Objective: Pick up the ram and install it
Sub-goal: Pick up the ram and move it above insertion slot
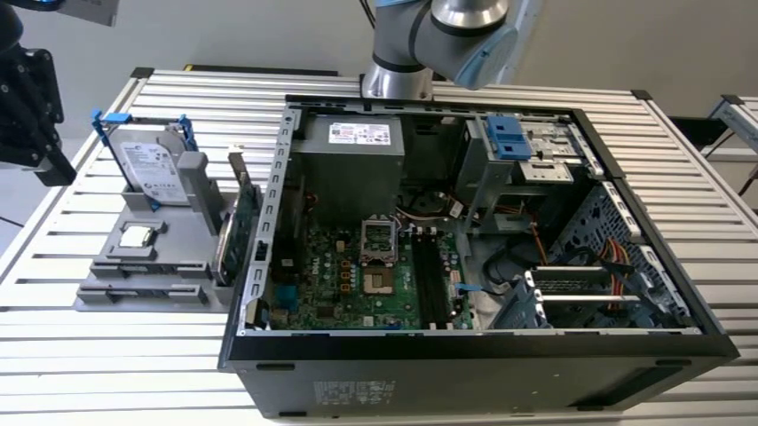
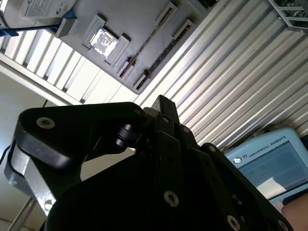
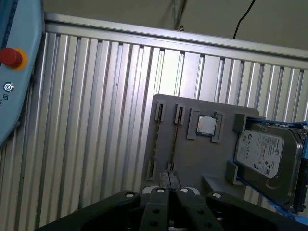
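Slatted table (image 1: 119,355): ram (image 2: 146,41) clear of jaws

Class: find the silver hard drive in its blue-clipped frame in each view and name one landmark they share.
Exterior view: silver hard drive stands on the grey holder tray, at the exterior view's left.
Second wrist view: on the tray, next to the square silver chip; drive.
First wrist view: on the tray, beside that chip; drive.
Landmark: the chip.

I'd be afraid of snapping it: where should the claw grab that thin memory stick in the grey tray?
Probably midway along its top edge, from straight above: the ram stands on edge between two end holders, both flat faces free.
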{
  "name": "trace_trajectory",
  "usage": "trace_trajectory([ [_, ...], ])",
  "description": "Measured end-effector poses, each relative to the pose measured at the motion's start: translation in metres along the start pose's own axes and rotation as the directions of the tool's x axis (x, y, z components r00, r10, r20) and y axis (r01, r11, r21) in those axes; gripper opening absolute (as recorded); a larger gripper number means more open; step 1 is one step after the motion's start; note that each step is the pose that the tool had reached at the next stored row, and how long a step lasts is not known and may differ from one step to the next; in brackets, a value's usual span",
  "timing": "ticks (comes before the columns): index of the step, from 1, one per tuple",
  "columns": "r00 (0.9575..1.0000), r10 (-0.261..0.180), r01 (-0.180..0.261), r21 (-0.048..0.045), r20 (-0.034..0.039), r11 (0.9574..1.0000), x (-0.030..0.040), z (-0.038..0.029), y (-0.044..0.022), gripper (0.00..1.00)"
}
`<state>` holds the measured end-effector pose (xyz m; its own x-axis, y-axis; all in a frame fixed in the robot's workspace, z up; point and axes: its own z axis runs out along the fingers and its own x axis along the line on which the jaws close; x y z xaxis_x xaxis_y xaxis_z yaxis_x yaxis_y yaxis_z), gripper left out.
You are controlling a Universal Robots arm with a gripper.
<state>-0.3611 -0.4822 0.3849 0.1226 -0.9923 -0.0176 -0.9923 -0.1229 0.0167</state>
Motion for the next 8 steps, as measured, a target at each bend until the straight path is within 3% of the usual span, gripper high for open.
trace_trajectory([
  [8,1.0,-0.001,0.001,0.0,0.0,1.0,0.0001,0.0,-0.0001,0.0],
])
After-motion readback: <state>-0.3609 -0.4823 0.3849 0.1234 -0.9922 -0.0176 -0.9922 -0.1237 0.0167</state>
